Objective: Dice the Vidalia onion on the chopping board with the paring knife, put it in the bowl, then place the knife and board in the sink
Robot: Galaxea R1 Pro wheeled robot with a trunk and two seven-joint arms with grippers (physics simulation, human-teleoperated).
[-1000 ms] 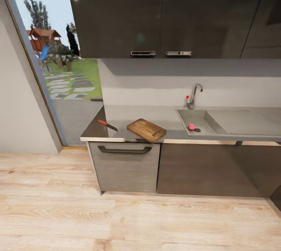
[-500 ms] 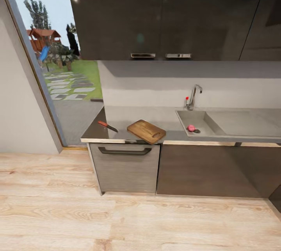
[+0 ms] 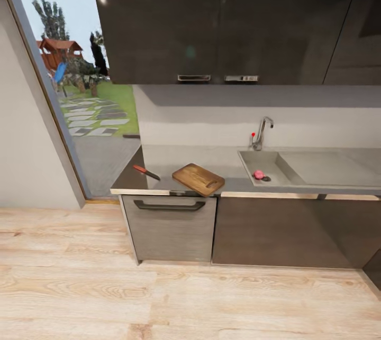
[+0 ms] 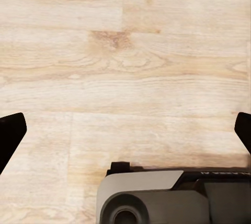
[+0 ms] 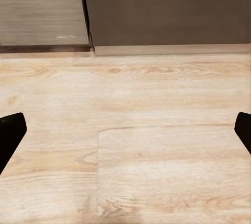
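Note:
The pinkish Vidalia onion (image 3: 259,174) lies in the grey sink (image 3: 263,161) near its drain. On the countertop (image 3: 174,156), left of the sink, the wooden chopping board (image 3: 198,179) rests askew at the front edge. Further left lies the paring knife (image 3: 146,172) with its reddish handle. The bowl is out of view. My left gripper (image 4: 125,132) is open over the wooden floor, above the robot's base (image 4: 172,198). My right gripper (image 5: 125,130) is open too, over floor in front of the dark cabinet fronts (image 5: 162,10).
A chrome faucet (image 3: 261,134) stands behind the basin, and the drainboard (image 3: 328,165) stretches right. Dark upper cabinets (image 3: 222,17) hang over the counter. A tall window (image 3: 79,91) sits at the left. Light wooden floor (image 3: 159,292) lies between me and the counter.
The whole head view has shifted slightly, with the counter looking a little smaller and the upper cabinets lower. The onion, board and knife have kept their places.

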